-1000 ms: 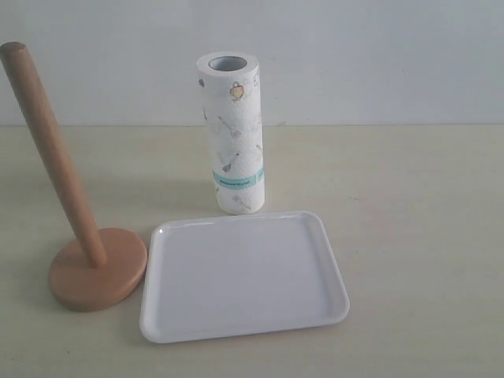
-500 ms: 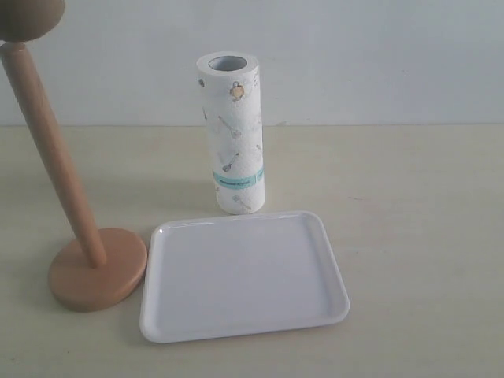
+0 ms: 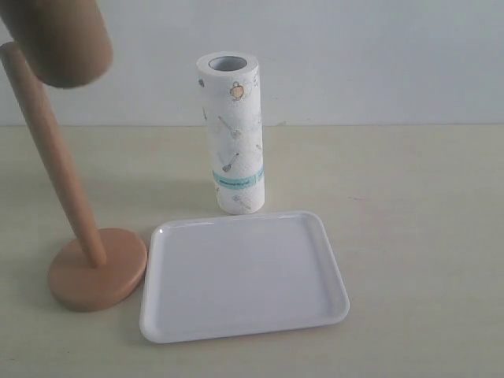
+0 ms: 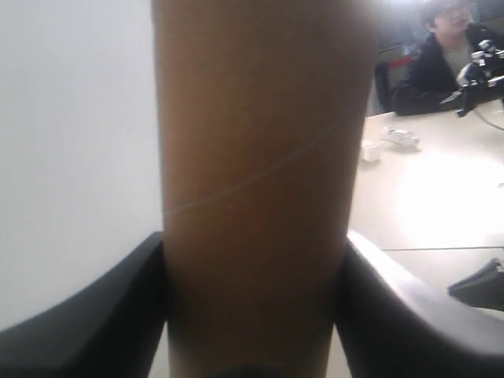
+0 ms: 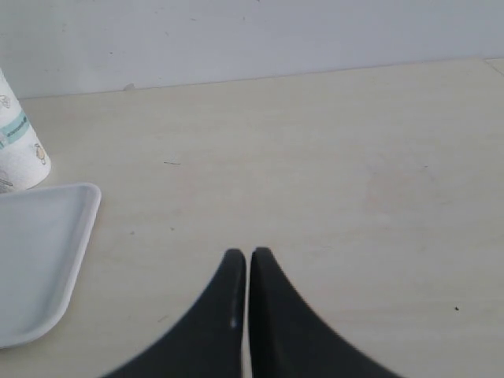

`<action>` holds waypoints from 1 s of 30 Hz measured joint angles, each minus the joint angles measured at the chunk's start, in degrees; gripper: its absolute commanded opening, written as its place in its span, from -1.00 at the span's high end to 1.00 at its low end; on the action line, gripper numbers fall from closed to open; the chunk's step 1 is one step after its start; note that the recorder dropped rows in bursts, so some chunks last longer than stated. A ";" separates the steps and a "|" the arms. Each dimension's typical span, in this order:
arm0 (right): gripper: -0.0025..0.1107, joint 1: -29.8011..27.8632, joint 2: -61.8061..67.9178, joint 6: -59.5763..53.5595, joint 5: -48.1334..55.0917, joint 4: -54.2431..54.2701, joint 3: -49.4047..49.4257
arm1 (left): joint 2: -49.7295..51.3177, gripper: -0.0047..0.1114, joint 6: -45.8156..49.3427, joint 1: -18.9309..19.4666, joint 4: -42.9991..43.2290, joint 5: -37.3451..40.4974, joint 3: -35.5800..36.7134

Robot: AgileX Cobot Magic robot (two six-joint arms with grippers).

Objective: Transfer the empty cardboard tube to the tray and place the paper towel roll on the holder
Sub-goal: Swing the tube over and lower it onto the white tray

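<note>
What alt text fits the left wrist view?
A brown cardboard tube fills the centre, gripped by the left claw, one black finger on each side. Behind it are a white wall, a pale table and a person in dark clothes.

Cardboard tube [image 3: 59, 39] up by the holder [image 3: 98, 276]
The brown tube's end hangs in the air at the wooden pole's top; the printed white paper towel roll [image 3: 232, 134] stands upright just behind the bare white tray [image 3: 236, 335], which lies flat beside the holder's round base
</note>
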 measured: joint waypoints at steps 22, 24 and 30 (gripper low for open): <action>0.93 0.00 0.00 0.00 0.00 0.00 0.00 | 24.33 0.85 7.22 -38.40 9.82 42.04 0.00; 0.93 0.00 0.00 0.00 0.00 0.00 0.00 | 27.58 0.85 9.38 -39.25 9.82 46.27 0.00; 0.93 0.00 0.00 0.00 0.00 0.00 0.00 | 36.74 0.85 14.59 -41.13 9.82 55.73 0.00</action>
